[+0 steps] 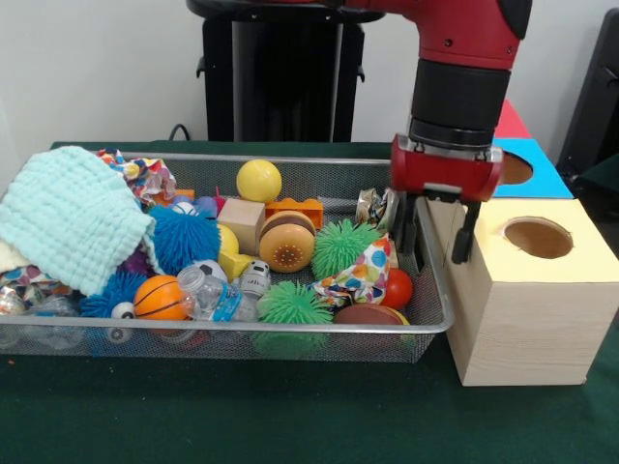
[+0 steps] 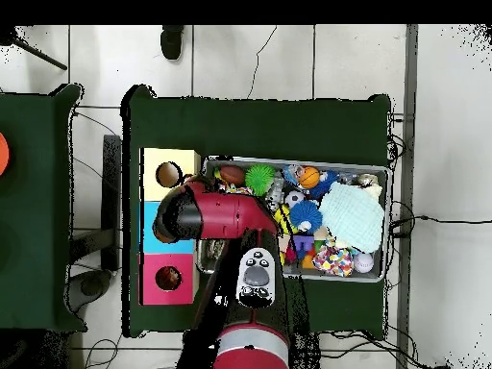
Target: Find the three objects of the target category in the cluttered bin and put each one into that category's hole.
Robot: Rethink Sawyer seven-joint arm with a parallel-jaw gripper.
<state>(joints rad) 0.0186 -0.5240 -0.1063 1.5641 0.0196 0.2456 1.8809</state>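
Wire mesh bin [image 1: 433, 290] brims with spiky balls, toys, cloth.

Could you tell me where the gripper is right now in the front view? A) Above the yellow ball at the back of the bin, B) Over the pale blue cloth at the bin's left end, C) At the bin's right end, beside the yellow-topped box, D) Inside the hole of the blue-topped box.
C: the gripper hangs at the right end of the mesh bin, with one finger outside the rim against the yellow-topped box.
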